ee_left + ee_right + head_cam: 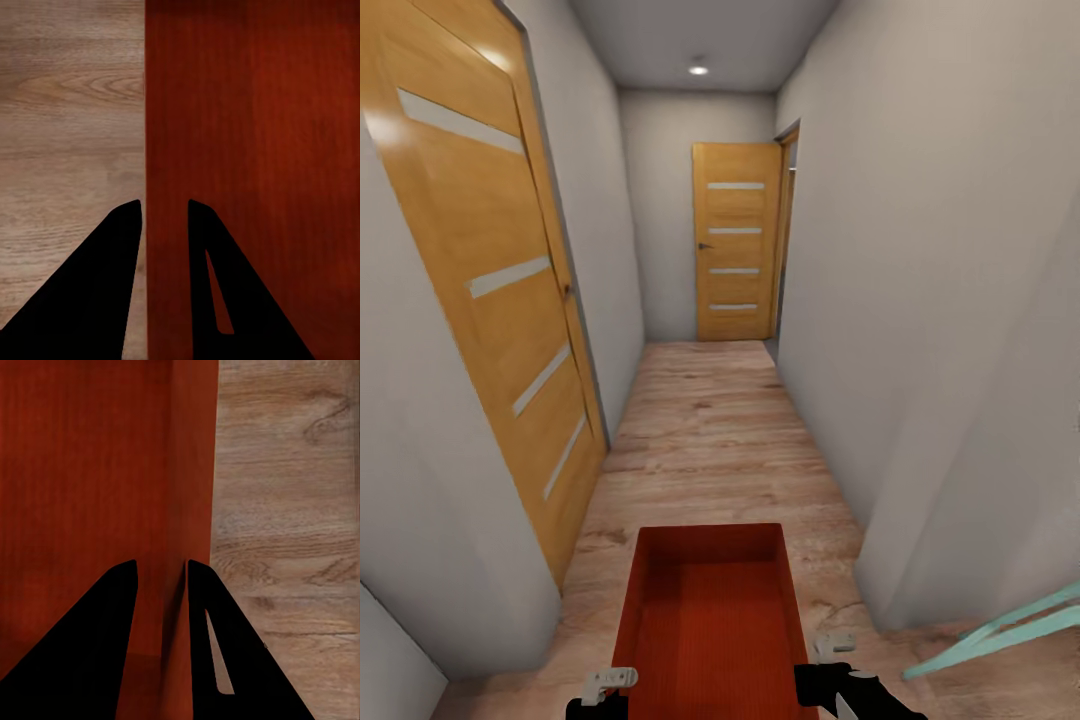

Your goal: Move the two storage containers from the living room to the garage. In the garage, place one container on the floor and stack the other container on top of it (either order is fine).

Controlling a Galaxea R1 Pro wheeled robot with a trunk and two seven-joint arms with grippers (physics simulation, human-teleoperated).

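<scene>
The robot stands in a narrow corridor with pale grey walls, and it carries one orange-red storage container (709,620) in front of itself, above the light wood plank floor (710,430). The left gripper (164,206) is pinching the left side wall of the bin, one finger outside and one inside. The right gripper (162,566) is at the right side wall, with both fingers inside. A wooden door (736,241) stands open at the far end of the corridor, another wooden door (500,270) is on the left wall, and some teal bars (1000,632) show at the lower right.
</scene>
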